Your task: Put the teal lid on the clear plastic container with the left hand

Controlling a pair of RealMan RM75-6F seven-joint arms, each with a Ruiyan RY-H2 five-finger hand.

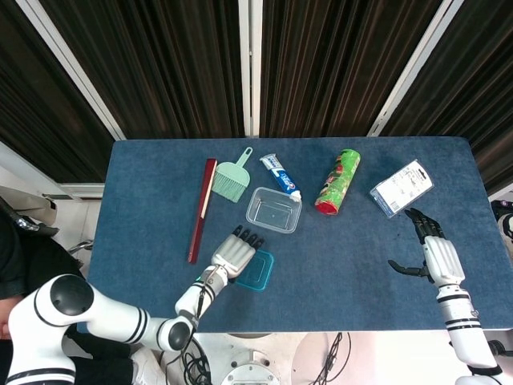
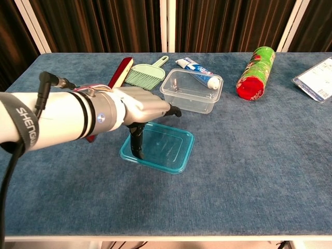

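The teal lid [image 1: 260,273] [image 2: 163,150] sits a little in front of the clear plastic container [image 1: 274,210] [image 2: 191,91], apart from it and flat on the table. My left hand [image 1: 234,255] [image 2: 140,106] covers the lid's left end, fingers over the top and thumb down along its edge, not gripping it. The container stands upright and empty, with nothing covering it. Far off by the table's right edge, my right hand [image 1: 433,253] rests with fingers spread and nothing in it; the chest view does not show it.
Behind the container lie a toothpaste tube [image 1: 280,176] [image 2: 199,71], a green hand brush [image 1: 232,178] [image 2: 145,74] and a red stick [image 1: 202,208] [image 2: 120,70]. A red-and-green can [image 1: 338,181] [image 2: 255,72] and a white packet [image 1: 401,188] [image 2: 316,78] lie to the right.
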